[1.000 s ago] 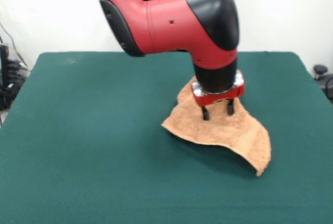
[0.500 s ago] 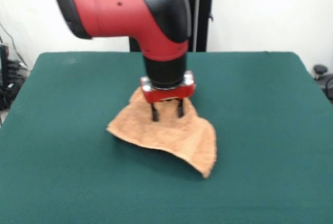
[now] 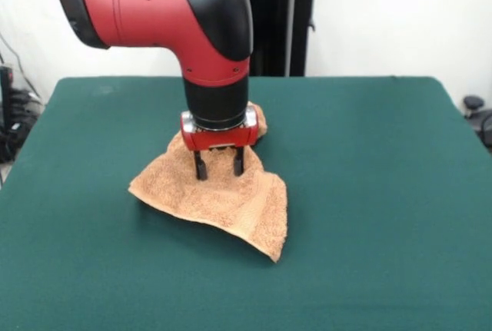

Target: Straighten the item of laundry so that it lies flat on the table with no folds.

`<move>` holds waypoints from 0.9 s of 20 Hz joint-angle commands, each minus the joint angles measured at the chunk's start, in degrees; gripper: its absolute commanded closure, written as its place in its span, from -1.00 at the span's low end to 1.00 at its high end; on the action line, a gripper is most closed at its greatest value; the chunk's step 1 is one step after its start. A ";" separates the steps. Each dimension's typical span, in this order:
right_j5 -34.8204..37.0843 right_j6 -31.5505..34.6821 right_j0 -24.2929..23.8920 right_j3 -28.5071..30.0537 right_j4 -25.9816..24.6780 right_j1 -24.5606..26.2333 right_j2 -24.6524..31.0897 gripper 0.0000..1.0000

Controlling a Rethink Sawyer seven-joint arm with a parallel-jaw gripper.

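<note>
The item of laundry, a light orange-tan terry towel, sits bunched left of the middle of the dark green table. Its woven band shows along the lower right edge, and its front corner and left edge hang slightly off the cloth surface, casting a shadow. My gripper points straight down into the towel's raised middle. Its two dark fingers stand on either side of a ridge of the fabric and hold it. The towel's far part is hidden behind the red and black wrist.
Cables and dark gear lie off the table's left edge. A black round object stands off the right edge. Green surface stretches widely on all sides of the towel.
The arm has swept to the left across the table, carrying the towel with it from right of centre to left of centre. The towel's shape stays bunched under the gripper.
</note>
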 commanded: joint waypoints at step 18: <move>-16.62 10.90 8.62 -5.43 1.92 19.88 -1.37 -1.00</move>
